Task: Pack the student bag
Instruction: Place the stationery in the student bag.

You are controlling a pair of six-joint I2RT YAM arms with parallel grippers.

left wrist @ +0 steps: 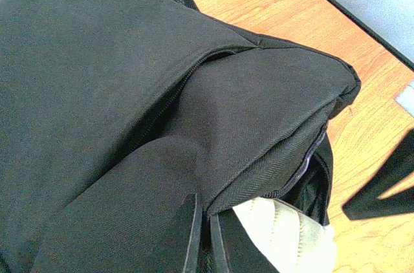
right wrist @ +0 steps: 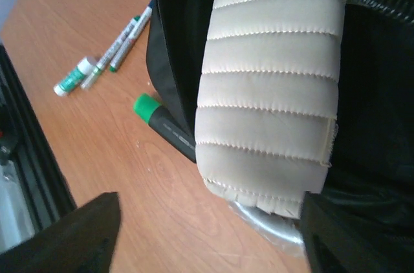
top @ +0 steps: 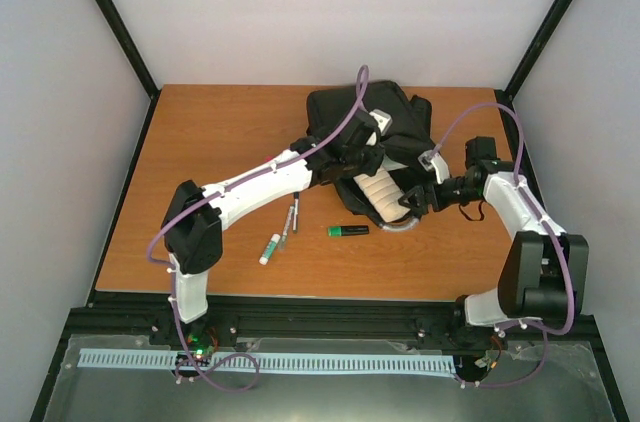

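Note:
The student bag (top: 372, 120), a large black backpack, lies at the back middle of the table. A cream quilted pouch (top: 378, 192) sticks halfway out of its open mouth toward me. My left gripper (top: 352, 156) is shut on the black fabric at the edge of that mouth (left wrist: 206, 221), holding it up over the pouch (left wrist: 284, 234). My right gripper (top: 414, 200) stands open at the pouch's near end (right wrist: 272, 92), one finger (right wrist: 84, 234) well left of it and the other (right wrist: 356, 234) close by its right corner. The bag's grey handle (right wrist: 265, 221) shows under the pouch.
A black marker with a green cap (top: 348, 231) lies just in front of the bag, its end near the bag's edge (right wrist: 165, 127). Two thin pens (top: 293, 214) and a white-and-green marker (top: 270, 248) lie to the left. Black frame rails run along the table's sides.

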